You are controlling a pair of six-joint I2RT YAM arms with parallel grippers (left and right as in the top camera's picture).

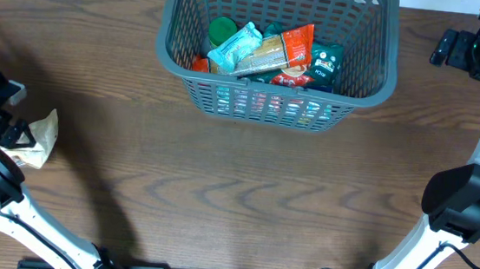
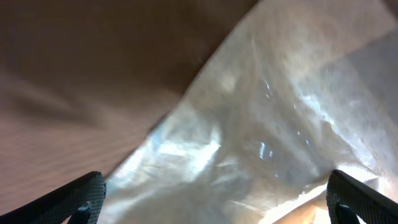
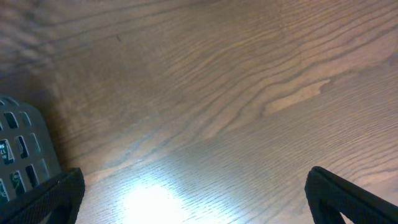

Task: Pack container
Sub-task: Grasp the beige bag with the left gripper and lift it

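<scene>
- Left gripper (image 2: 217, 200): the container (image 1: 273, 103) is well apart from it, up at the far-centre of the table (image 1: 235, 195). The gripper sits at the table's left edge.
- Left jaws: spread wide, fingertips (image 2: 87, 196) at the bottom corners of the wrist view. A pale crinkled packet (image 1: 41, 139) fills the gap between them. The jaws are not clamped on it, and contact can't be told.
- Left arm: comes up from the near-left base, wrist bent toward the packet, which lies flat on the wood just right of the gripper in the overhead view.
- Container: dark grey lattice basket, upright, near wall facing the robot. Inside are a light-blue packet (image 1: 234, 47), an orange-red packet (image 1: 298, 42) and a dark green packet (image 1: 326, 62), piled and overlapping.
- Right gripper (image 3: 202, 200): the container is to its left, near but not touching. Only a basket corner (image 3: 18, 146) shows at the left edge of the wrist view.
- Right jaws: wide apart, fingertips (image 3: 56, 196) at the bottom corners. Nothing is held, and only bare wood shows between them.
- Right arm: rises from the near-right base along the table's right edge, gripper at the far-right corner, level with the basket.
</scene>
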